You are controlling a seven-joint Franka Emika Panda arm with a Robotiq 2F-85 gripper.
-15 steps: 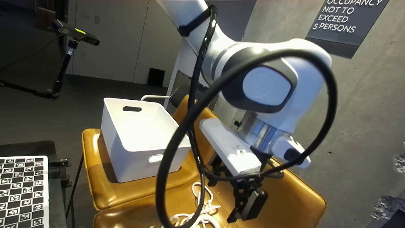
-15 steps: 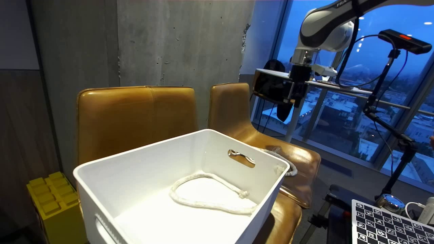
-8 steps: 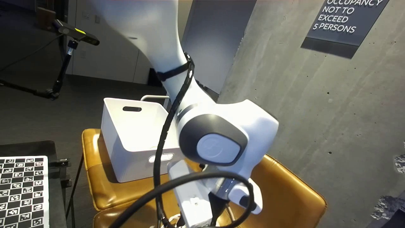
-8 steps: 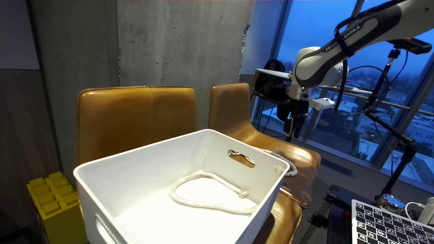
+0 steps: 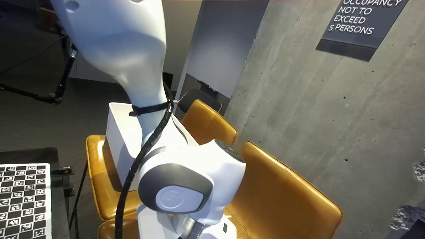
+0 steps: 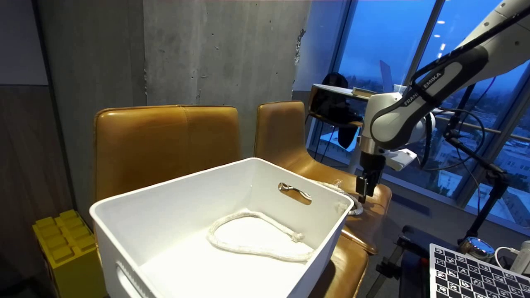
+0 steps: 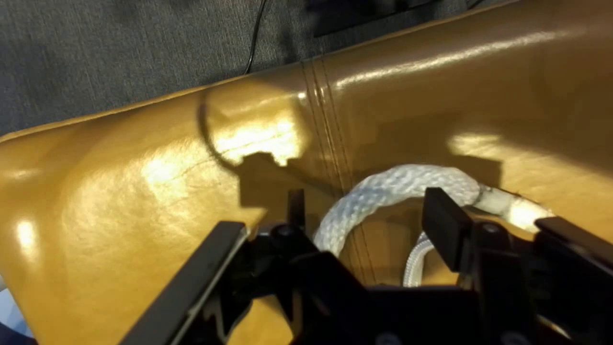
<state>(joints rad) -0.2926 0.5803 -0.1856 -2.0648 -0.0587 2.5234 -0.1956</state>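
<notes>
1 gripper (image 7: 365, 210), lower ctr of wrist view, jaws partway apart, nothing held, nr 1 thick rope (image 7: 407, 181); 1 bin (image 6: 186, 211), 2 chairs (image 6: 167, 145). Arm (image 6: 445, 78) lower vs sec ago.

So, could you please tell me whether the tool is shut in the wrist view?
No, the tool has its jaws apart, with part of the white rope on the chair seat visible between them.
</notes>
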